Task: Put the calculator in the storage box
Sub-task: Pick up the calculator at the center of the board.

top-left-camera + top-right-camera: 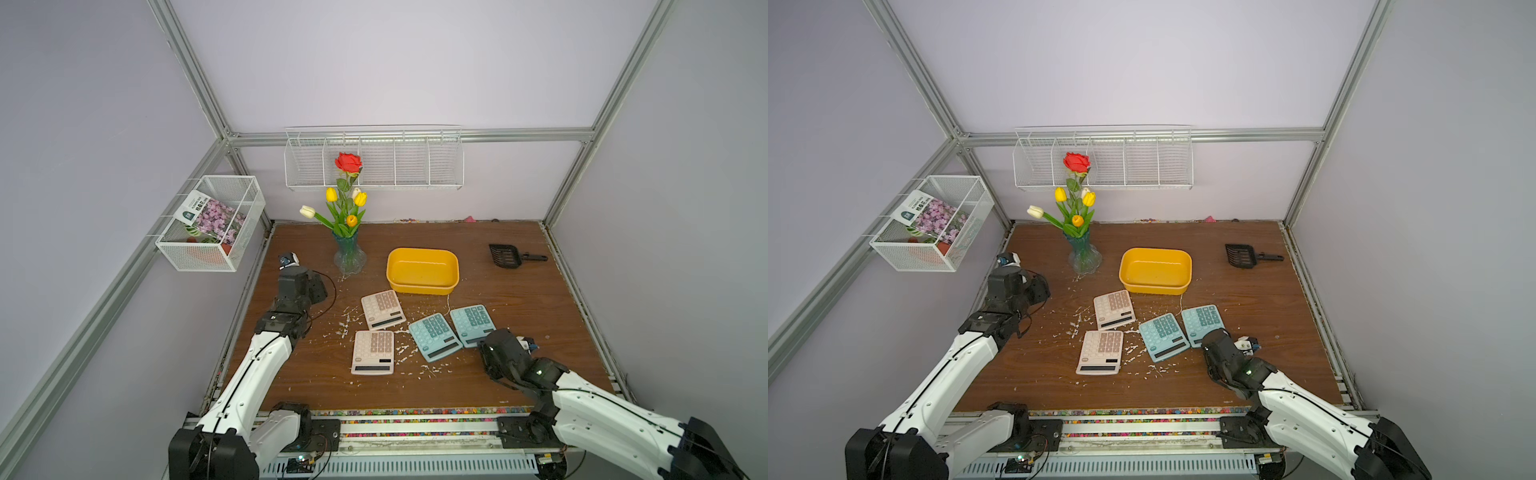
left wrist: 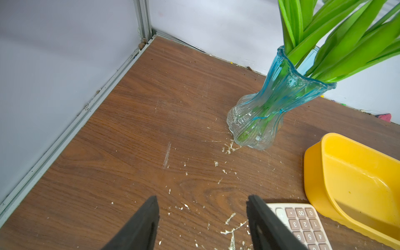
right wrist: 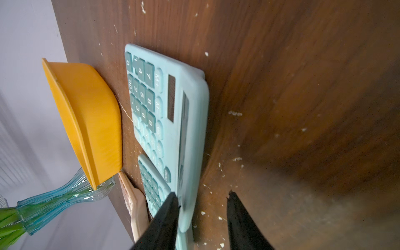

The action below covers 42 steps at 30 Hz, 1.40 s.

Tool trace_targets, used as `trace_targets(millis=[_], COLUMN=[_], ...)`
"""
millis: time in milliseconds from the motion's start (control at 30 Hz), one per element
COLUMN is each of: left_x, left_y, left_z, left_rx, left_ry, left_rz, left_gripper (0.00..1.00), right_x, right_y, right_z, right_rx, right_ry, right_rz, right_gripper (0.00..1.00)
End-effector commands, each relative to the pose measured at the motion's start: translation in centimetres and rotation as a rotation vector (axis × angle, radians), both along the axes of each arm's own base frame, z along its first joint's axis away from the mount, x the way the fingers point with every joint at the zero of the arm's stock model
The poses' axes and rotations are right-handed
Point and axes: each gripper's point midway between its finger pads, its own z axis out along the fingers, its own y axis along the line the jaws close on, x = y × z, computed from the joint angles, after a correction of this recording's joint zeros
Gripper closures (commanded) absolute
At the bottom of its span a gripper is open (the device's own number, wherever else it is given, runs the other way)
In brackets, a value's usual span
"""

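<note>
The right gripper (image 3: 202, 194) hovers with fingers apart, holding nothing, at the near edge of the blue calculator (image 3: 173, 108), which lies flat just in front of the empty yellow box (image 1: 422, 286) (the left gripper (image 2: 202, 198) is open too, idling by the vase (image 2: 255, 121)). Risky bit imo: pinching that thin edge could shove the calculator into its blue neighbour (image 1: 434, 336), or it tips out before reaching the box.
</note>
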Motion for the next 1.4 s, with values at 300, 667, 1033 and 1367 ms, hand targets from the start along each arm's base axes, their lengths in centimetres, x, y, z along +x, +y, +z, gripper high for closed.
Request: trace_targets(millis=[300,667,1033,1367], left_x=[0.0,0.0,0.0,0.0], left_y=[0.0,0.1,0.1,0.0], left_z=[0.4,0.5,0.5,0.7], left_rx=[0.006,0.009,0.007,0.006], left_ry=[-0.001,-0.004,-0.006,-0.011], left_rz=[0.0,0.004,0.005,0.002], left_gripper=[0.32,0.34,0.37,0.39], right_x=[0.8,1.4,1.0,-2.0], right_y=[-0.9,-0.8,-1.4,-4.4], right_z=[-0.6,-1.6,-1.1,2.2], right_rx=[0.009,0.033,0.017,-0.094], right_ry=[-0.018,-0.011,-0.009,0.043], right_rz=[-0.054,-0.069,-0.056,0.037], right_gripper=[0.73,0.74,0.98,1.0])
